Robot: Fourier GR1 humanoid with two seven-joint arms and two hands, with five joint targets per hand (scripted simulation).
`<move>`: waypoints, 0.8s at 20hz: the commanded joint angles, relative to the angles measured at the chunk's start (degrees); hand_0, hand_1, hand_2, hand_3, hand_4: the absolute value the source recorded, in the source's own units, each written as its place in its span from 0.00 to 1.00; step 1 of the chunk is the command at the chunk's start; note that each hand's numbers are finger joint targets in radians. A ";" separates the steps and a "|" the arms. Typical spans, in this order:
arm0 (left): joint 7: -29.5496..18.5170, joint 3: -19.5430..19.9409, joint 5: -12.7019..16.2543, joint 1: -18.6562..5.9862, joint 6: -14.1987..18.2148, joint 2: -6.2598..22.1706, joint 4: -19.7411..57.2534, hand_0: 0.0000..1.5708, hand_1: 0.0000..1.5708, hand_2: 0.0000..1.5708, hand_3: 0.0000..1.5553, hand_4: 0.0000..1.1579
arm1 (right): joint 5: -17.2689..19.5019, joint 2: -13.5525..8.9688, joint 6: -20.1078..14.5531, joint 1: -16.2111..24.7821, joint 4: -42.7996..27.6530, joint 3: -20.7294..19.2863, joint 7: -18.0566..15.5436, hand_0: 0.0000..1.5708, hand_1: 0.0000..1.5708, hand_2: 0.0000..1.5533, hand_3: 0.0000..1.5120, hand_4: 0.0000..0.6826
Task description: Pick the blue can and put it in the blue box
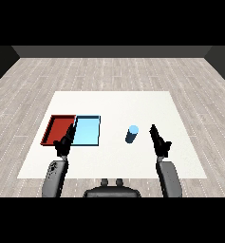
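Observation:
A blue can (131,134) stands upright on the white table (114,104), right of the trays. The light blue tray (88,131) lies left of centre with nothing in it. My right hand (159,140) is just right of the can, fingers straight and pointing forward, a small gap between it and the can. My left hand (65,141) hovers over the near edge where the two trays meet, fingers straight, holding nothing.
A red tray (58,129) lies directly left of the blue tray, touching it. The table's near edge runs just behind my wrists. Grey wood floor surrounds the table.

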 commanded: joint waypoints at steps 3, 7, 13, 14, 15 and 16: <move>-0.37 0.71 -0.42 1.19 0.06 -1.50 0.58 0.00 0.00 0.00 0.00 0.00 | 2.65 2.42 -1.93 -2.85 4.27 0.99 2.01 0.00 0.00 0.00 0.00 0.00; -10.71 2.61 2.33 -0.25 0.59 -3.24 -5.60 0.00 0.00 0.00 0.00 0.00 | -1.66 5.68 0.93 -6.12 1.18 3.96 -7.25 0.00 0.00 0.00 0.00 0.00; -23.91 3.77 1.44 1.56 -1.20 -3.99 4.12 0.00 0.00 0.00 0.00 0.00 | -1.63 5.18 5.31 -6.48 9.31 2.70 -18.28 0.00 0.00 0.00 0.00 0.00; -20.96 4.40 2.55 1.52 -1.73 -2.82 0.37 0.00 0.00 0.00 0.00 0.00 | -2.54 5.04 5.47 -6.45 8.03 2.16 -16.90 0.00 0.00 0.00 0.00 0.00; -22.97 1.27 -0.73 2.91 1.24 -6.01 0.52 0.00 0.00 0.00 0.00 0.00 | -3.89 3.83 6.89 -7.44 10.46 0.09 -18.49 0.00 0.00 0.00 0.00 0.00; -20.65 3.96 1.95 1.81 -1.60 -3.09 0.71 0.00 0.00 0.00 0.00 0.00 | -1.13 5.78 3.52 -5.66 8.69 4.08 -17.94 0.00 0.00 0.00 0.00 0.00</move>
